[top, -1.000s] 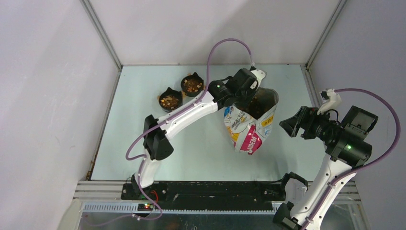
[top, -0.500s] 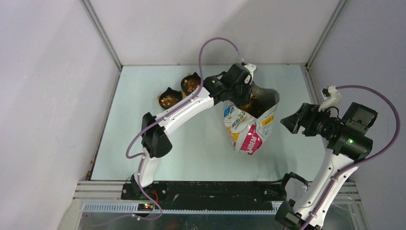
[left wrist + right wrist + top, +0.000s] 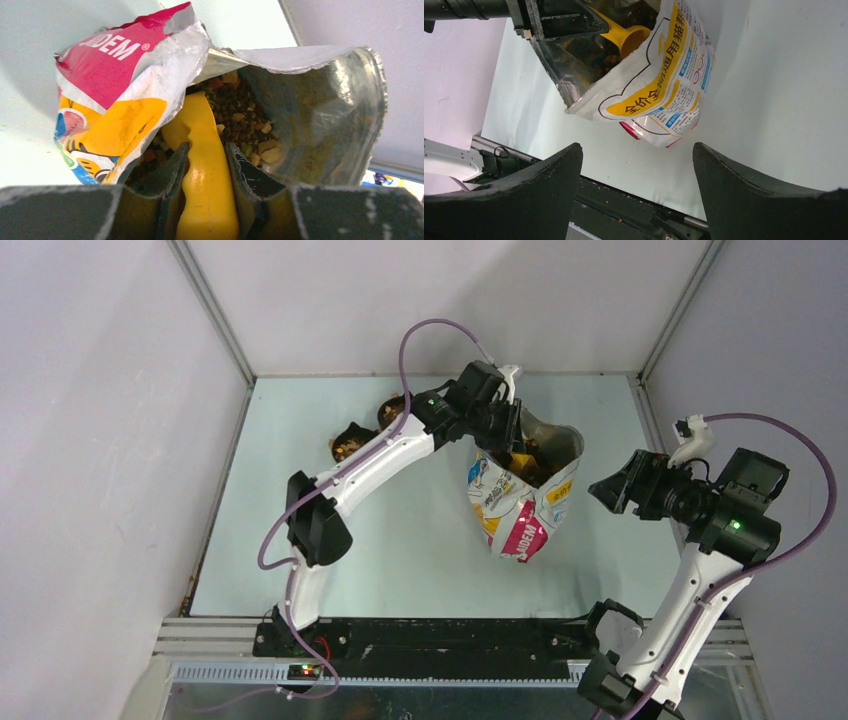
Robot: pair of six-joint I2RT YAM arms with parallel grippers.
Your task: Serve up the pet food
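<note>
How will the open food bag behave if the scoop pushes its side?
The bag would probably buckle: its thin rim is crumpled. It might tip, since the open right gripper is not holding it. The kibble inside likely steadies it a little.

pale green table (image 3: pixel 400 550), printed bag (image 3: pixel 522 512) standing open just right of its middle, two black bowls (image 3: pixel 344 444) close together toward the far left (both partly hidden)
</note>
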